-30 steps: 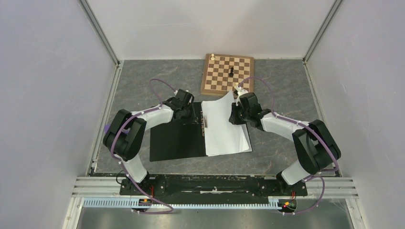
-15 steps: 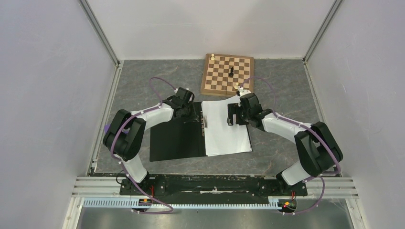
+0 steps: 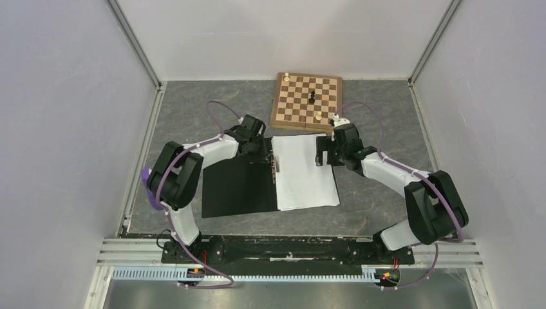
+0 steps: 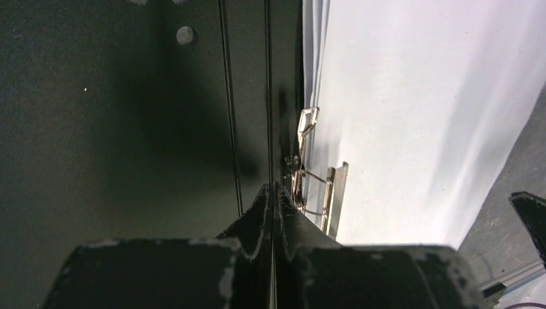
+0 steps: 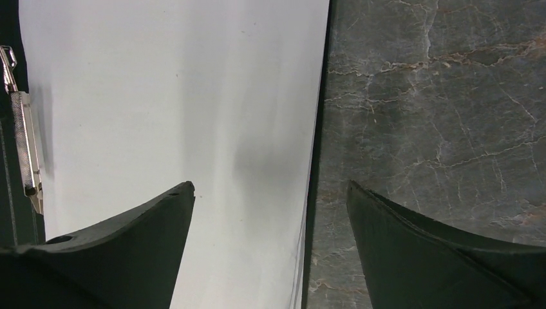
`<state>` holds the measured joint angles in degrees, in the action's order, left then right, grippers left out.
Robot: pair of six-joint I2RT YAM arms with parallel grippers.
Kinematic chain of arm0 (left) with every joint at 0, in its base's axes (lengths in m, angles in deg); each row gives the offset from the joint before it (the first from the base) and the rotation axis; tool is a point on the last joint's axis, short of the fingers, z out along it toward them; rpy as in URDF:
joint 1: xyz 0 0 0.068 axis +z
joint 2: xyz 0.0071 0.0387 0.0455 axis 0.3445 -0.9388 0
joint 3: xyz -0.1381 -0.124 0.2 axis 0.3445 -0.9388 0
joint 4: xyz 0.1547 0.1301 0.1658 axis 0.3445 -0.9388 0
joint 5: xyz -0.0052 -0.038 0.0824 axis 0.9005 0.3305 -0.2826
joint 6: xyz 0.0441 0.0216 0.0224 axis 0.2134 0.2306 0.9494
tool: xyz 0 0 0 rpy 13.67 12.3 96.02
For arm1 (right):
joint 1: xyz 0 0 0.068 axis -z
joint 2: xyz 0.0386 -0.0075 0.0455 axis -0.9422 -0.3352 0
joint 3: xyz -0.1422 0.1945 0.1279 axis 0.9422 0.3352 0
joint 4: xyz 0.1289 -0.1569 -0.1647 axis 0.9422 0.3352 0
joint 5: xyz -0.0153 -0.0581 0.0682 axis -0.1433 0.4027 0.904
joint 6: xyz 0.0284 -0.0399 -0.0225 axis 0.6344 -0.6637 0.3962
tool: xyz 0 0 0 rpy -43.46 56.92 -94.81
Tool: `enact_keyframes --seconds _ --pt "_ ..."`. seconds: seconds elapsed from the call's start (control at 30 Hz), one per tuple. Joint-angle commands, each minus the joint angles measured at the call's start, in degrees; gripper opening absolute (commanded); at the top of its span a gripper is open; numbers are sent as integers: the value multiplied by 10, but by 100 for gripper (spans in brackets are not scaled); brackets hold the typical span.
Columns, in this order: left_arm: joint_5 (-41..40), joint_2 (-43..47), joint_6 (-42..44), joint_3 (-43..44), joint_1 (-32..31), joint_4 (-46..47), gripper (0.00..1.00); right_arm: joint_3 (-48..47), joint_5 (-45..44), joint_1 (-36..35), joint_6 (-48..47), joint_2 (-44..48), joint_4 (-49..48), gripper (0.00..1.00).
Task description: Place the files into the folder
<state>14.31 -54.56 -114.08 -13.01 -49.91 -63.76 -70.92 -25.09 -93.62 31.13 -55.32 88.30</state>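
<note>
Thin white paper sheets (image 3: pixel 302 170), stacked flat on the right inner leaf of the open, black-lined flat folder (image 3: pixel 235 187), inner edge tucked against the metal spine clip (image 4: pixel 325 193). Looks placed; probably only clamping and closing left to do, though impossible to tell whether the clip bites on the stack.

Left gripper (image 3: pixel 259 147) at the far end of the spine: fingers (image 4: pixel 257 212) pressed together with no gap, nothing visible between them, tips just beside the clip. Right gripper (image 3: pixel 324 154) above the stack's outer edge: fingers spread wide, holding nothing, one over paper, the other over the grey marbled counter (image 5: pixel 438 96).

Likely handles light and limp: curls if lifted by one corner, slides sheet over sheet, creases under a hard pinch. Best taken at the free outer edge near a corner, all layers together, or simply pressed flat from above. Folder cover probably stiffer, hinged at the spine; best caught at its left outer edge for folding over.

Outer edge of the stack marked by a thin dark line in the right wrist view, leaf beneath or shadow, hard to say. Far edge near the wooden chessboard (image 3: pixel 306 100), apart but close, so little room for sweeping away from the bases. More open counter right of the stack and on the near side of the folder.
</note>
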Motion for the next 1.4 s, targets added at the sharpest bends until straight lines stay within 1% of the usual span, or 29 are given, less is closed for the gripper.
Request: enact_keyframes --seconds 0.0,0.17,0.47,0.6,0.67,0.73,1.37 --pt "-5 -29 27 36 -3 -9 2 9 13 3 -9 20 -26 91" --pt "-3 -50 28 56 -6 -16 2 22 16 6 -5 24 -37 91" --pt "-2 -66 32 59 -12 -20 2 55 29 11 9 20 -66 90" --pt "-1 -67 33 60 -13 -20 2 65 55 10 18 16 -80 90" --pt "-1 -66 32 60 -13 -21 2 67 63 11 21 13 -80 90" --pt "-2 -65 32 59 -13 -21 2 68 67 11 23 10 -99 90" --pt "2 -69 37 59 -13 -21 2 72 79 10 24 -30 -116 90"
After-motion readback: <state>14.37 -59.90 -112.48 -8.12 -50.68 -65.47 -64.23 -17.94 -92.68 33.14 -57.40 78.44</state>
